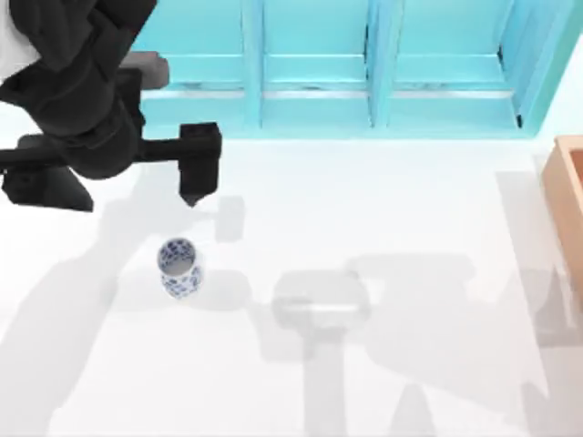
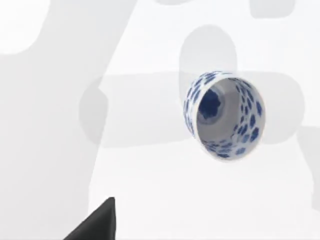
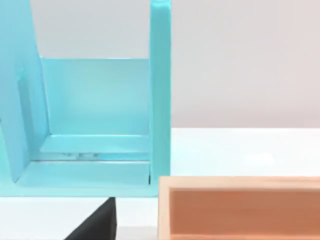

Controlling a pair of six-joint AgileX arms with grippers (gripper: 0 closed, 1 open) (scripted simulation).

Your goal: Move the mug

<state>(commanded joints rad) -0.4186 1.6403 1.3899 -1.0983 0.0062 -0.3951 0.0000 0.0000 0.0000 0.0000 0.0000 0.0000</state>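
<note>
The mug (image 1: 179, 267) is a small white cup with a blue floral pattern. It stands upright on the white table, left of centre. In the left wrist view the mug (image 2: 225, 115) shows its open mouth and blue inside, with nothing touching it. My left gripper (image 1: 192, 193) hangs above the table just behind the mug, pointing down, a short gap away from it. My right gripper (image 3: 97, 225) shows as a black tip in the right wrist view, off to the right side near the shelf and box.
A cyan shelf unit (image 1: 364, 82) with upright dividers runs along the table's back edge. A wooden box (image 1: 567, 200) sits at the right edge, with its light wooden wall (image 3: 240, 210) close to the shelf (image 3: 95, 115).
</note>
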